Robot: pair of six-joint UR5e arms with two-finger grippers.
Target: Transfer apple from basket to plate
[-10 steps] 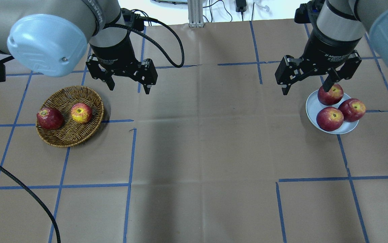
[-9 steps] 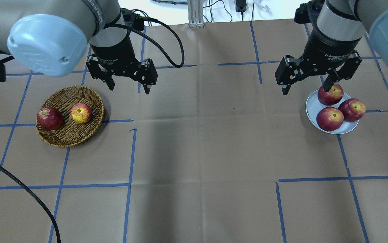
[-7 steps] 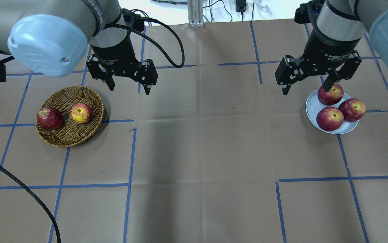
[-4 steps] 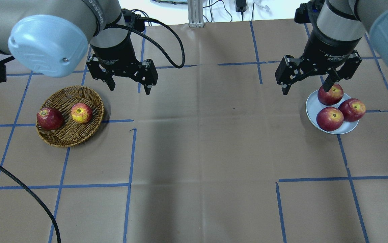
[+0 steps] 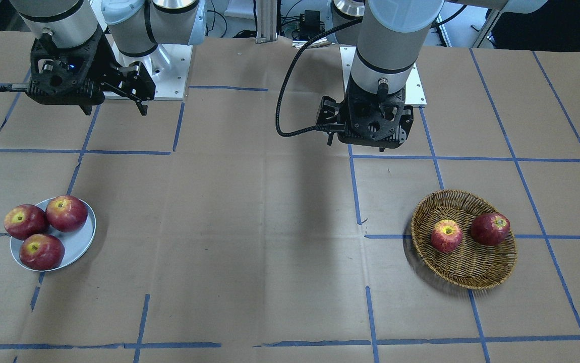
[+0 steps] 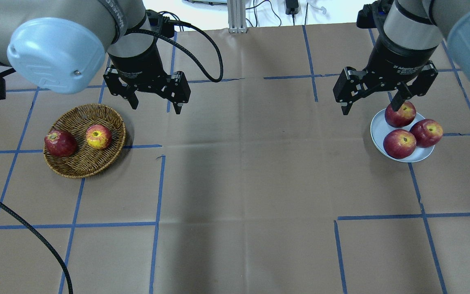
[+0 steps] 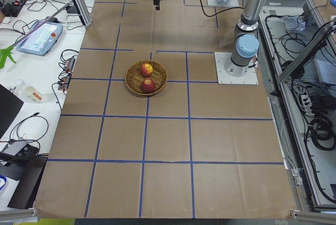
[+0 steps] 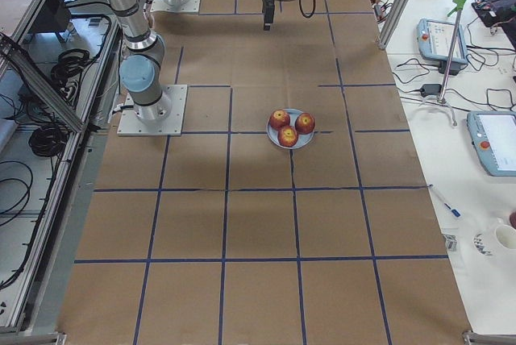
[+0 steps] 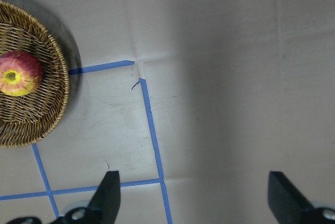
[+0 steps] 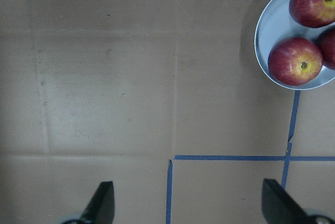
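Observation:
The apple (image 6: 98,136), streaky pink-red with a yellow stem hollow, lies in the wicker basket (image 6: 80,171) at the table's left; it also shows in the front view (image 5: 446,235) and the left wrist view (image 9: 18,73). The pale blue-grey plate (image 6: 378,130) stands far right and holds three dark red apples. My left gripper (image 6: 155,108) is open and empty, hovering above the table just behind and right of the basket. My right gripper (image 6: 370,109) is open and empty, hovering behind the plate's left edge.
A deep red apple (image 6: 60,143) lies at the basket's left rim. The three apples (image 6: 399,143) fill most of the plate, leaving a bare part at its left. Brown paper with blue tape lines (image 6: 157,188) covers the table between basket and plate.
The left arm has stayed in place. Both grippers stay open, and the apples, basket and plate have not moved.

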